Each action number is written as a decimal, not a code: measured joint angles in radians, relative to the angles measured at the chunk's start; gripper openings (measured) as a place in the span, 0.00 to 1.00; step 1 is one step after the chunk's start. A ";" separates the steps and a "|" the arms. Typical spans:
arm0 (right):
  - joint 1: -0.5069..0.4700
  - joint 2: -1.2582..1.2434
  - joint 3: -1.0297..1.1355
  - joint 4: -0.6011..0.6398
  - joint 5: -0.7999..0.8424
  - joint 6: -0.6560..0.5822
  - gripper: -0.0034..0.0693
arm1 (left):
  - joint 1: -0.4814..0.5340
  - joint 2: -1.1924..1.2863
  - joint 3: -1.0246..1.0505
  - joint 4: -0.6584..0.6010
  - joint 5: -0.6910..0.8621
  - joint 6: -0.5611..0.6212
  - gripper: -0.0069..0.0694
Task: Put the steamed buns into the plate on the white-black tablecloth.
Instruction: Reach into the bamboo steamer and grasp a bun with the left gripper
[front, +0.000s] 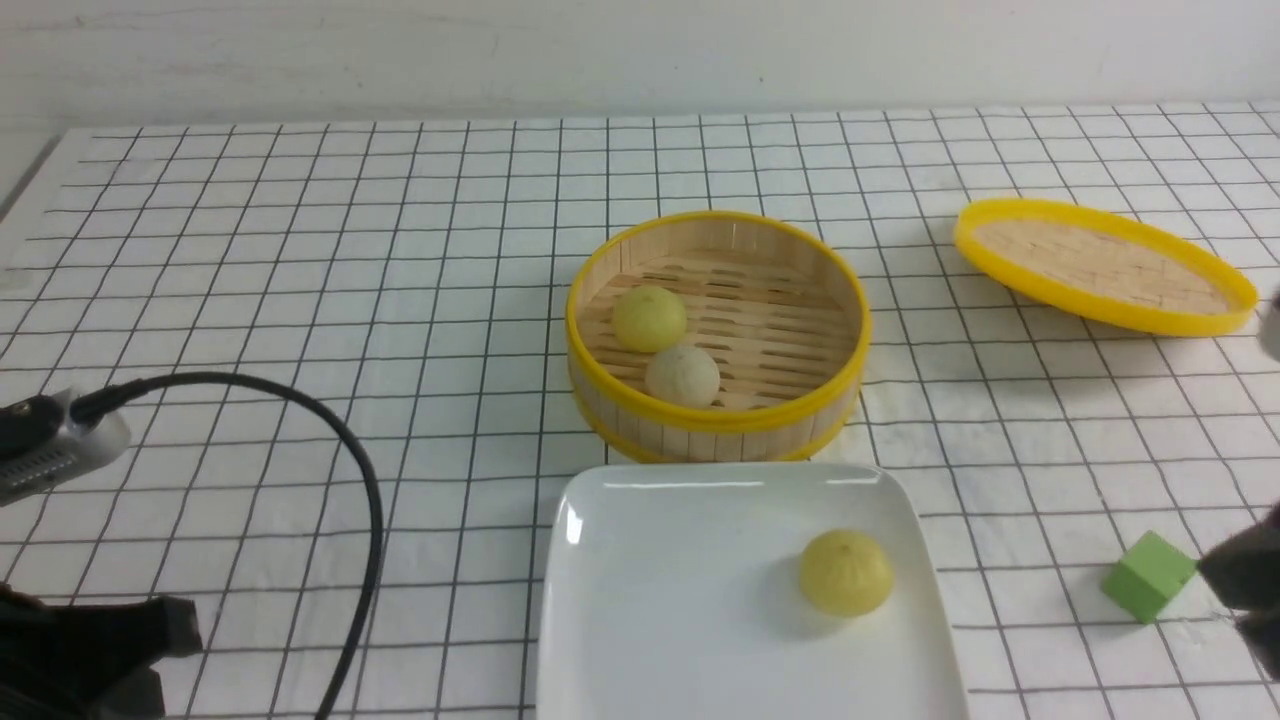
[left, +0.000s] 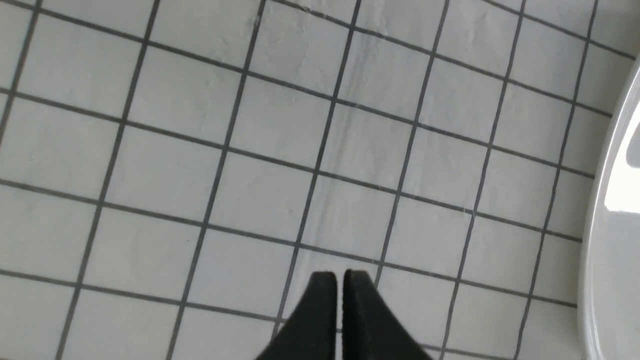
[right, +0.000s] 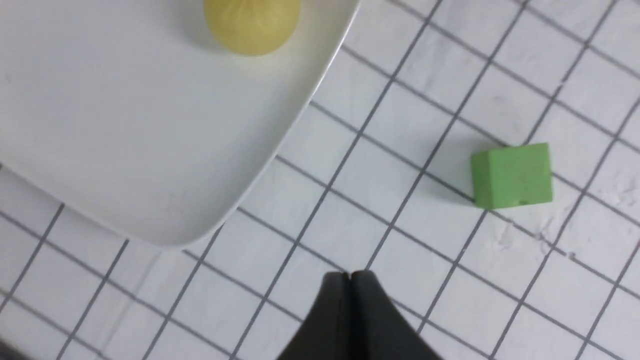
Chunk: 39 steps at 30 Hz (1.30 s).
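One pale yellow bun (front: 845, 572) lies on the white plate (front: 650, 620), toward its right side; it also shows in the right wrist view (right: 252, 25) on the plate (right: 125, 125). A second yellow bun (front: 649, 318) and a greyish-beige bun (front: 682, 375) sit inside the bamboo steamer (front: 715, 415) just behind the plate. My left gripper (left: 340, 274) is shut and empty over bare white-black tablecloth (front: 300, 300), left of the plate rim (left: 607, 240). My right gripper (right: 350, 275) is shut and empty over the cloth, right of the plate.
The yellow-rimmed steamer lid (front: 1100, 265) lies at the back right. A green cube (front: 1148, 576) sits right of the plate, close to my right arm; it also shows in the right wrist view (right: 512, 175). A black cable (front: 350, 470) arcs over the cloth at the left.
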 joint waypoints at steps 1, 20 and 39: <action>0.000 -0.060 0.050 -0.005 -0.046 0.010 0.03 | 0.000 0.019 -0.013 -0.013 0.015 0.008 0.10; 0.000 -0.580 0.384 -0.093 -0.365 0.022 0.04 | -0.414 0.612 -0.527 -0.241 -0.032 0.223 0.12; 0.000 -0.580 0.385 -0.093 -0.364 0.023 0.05 | -0.592 1.196 -1.182 0.186 -0.062 -0.063 0.59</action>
